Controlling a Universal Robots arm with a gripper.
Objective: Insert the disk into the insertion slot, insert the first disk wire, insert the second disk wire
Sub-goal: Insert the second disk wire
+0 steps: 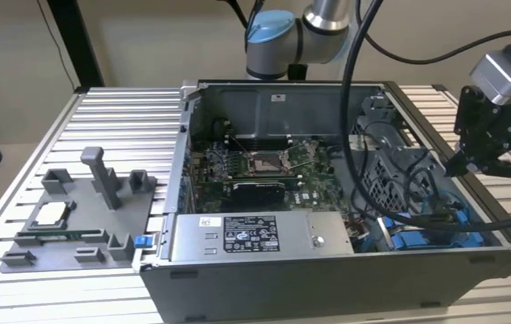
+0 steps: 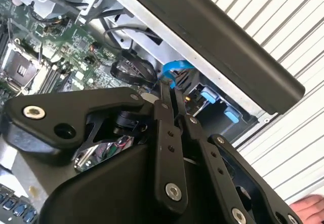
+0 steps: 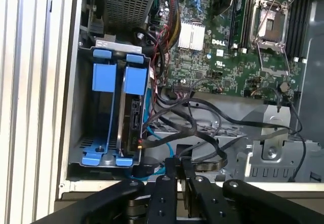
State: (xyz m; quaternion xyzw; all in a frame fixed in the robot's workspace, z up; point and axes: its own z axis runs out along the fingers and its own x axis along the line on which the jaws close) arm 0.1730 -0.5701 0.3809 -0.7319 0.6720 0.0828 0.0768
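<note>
Gripper (image 3: 178,161) clenched, fingertips at blue cable (image 2: 177,65); disk (image 3: 134,84) seated in drive bay (image 3: 87,144).

soft even light; the close gripper (image 2: 171,91) perhaps slightly blurred.

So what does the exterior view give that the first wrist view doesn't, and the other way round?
Exterior view: the arm's blue-capped joint and the grey fixture plate beside the computer case. First wrist view: the disk standing on edge in the drive cage, with a blue cable beside it. Both: the processor socket and the gripper, shut, near the cage.
</note>
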